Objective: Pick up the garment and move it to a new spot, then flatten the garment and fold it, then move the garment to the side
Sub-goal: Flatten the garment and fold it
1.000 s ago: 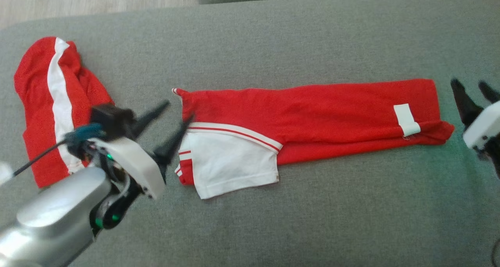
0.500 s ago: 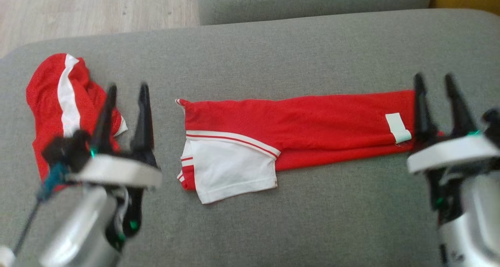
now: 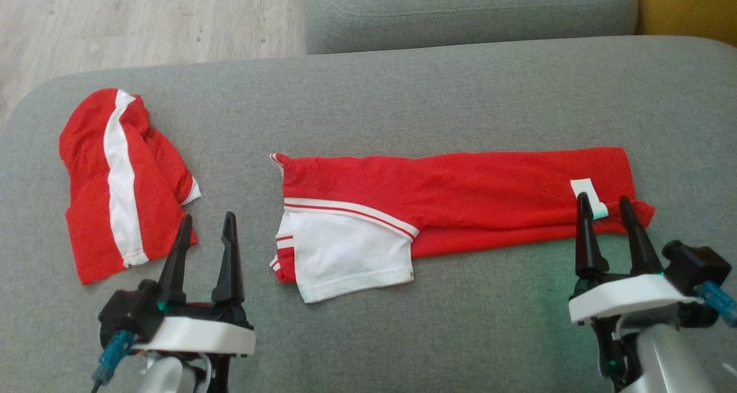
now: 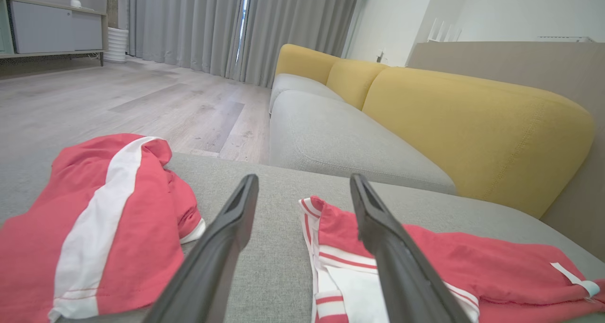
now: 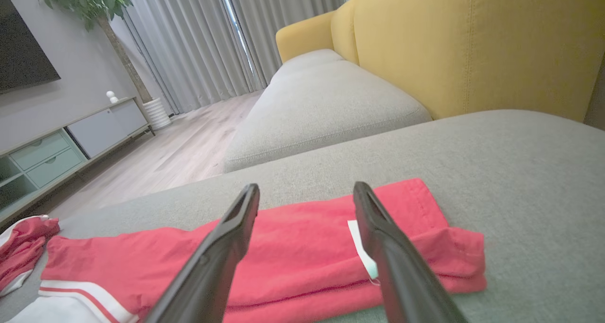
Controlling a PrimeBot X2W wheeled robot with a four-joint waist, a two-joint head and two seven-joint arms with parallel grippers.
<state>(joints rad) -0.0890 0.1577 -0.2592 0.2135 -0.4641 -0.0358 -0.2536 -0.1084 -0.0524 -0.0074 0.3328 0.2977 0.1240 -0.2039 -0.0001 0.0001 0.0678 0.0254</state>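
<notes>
**Fingers.** The left fingers (image 3: 228, 249) stand spread wide apart and hold nothing. They point away from the robot, above bare grey fabric, in the gap between the two red pieces. In the left wrist view the left fingers (image 4: 227, 233) frame that gap: one red piece on each side, neither touched. The right fingers (image 3: 585, 237) are likewise fully spread and empty. Their tips overlap the right end of the garment (image 3: 460, 197) in the head view (contact cannot be told from that angle). In the right wrist view the right fingers (image 5: 231, 233) straddle that end from above, with the white tag (image 5: 359, 247) just beside the right-hand finger.

**Garment.** The garment lies flat on the sofa seat cushion (image 3: 403, 105), folded into a long red band running left to right. A white panel (image 3: 345, 249) with red-and-white trim sits at its left end, nearer the robot. The white tag is near its right end, where a small fold of fabric sticks out.

**Surroundings.** A second red garment (image 3: 92, 209) with a white stripe lies bunched at the left of the cushion, well apart from the first. Beyond the cushion are another grey seat (image 3: 460, 7), a wooden floor (image 3: 144, 19) and a yellow backrest (image 3: 685, 7).
</notes>
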